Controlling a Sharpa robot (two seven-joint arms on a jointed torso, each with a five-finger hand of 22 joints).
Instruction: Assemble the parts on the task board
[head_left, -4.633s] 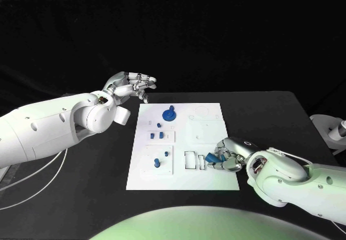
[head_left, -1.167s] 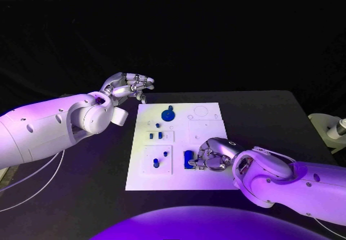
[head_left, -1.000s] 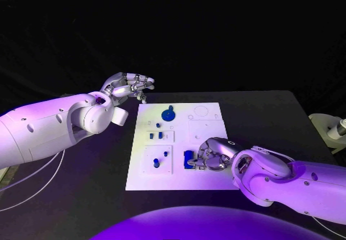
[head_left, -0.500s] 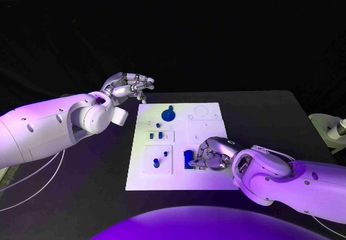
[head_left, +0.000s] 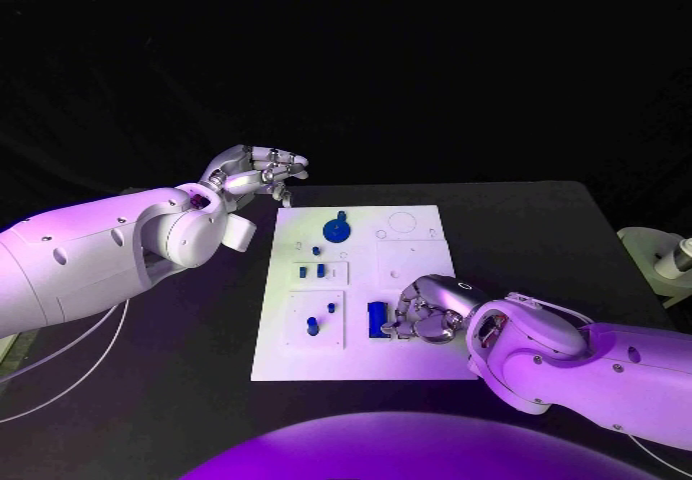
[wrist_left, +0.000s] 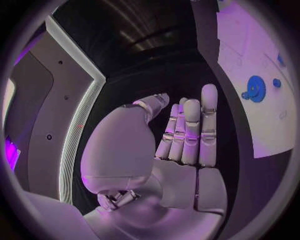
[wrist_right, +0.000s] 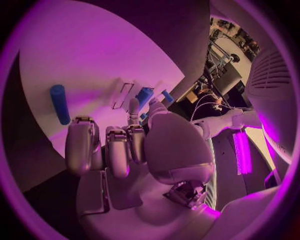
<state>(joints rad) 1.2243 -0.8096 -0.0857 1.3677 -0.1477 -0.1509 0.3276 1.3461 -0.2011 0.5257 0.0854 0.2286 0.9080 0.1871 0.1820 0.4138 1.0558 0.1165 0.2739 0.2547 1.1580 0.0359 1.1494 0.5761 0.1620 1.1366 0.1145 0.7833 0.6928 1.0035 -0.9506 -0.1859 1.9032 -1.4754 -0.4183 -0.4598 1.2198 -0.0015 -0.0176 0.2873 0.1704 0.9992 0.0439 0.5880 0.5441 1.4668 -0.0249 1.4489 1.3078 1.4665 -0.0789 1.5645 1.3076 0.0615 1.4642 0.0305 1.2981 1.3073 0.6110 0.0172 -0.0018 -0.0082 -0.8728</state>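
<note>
Board (head_left: 411, 360) lies on the bench; right hand (head_left: 420, 313) has let go of a blue part (head_left: 378, 318), which lies in its outline at the fingertips, while left hand (head_left: 261, 170) hovers empty, fingers apart.

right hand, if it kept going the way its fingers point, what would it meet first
Probably the blue part at its fingertips: the right hand points across the task board toward it. Contact can't be judged.
</note>
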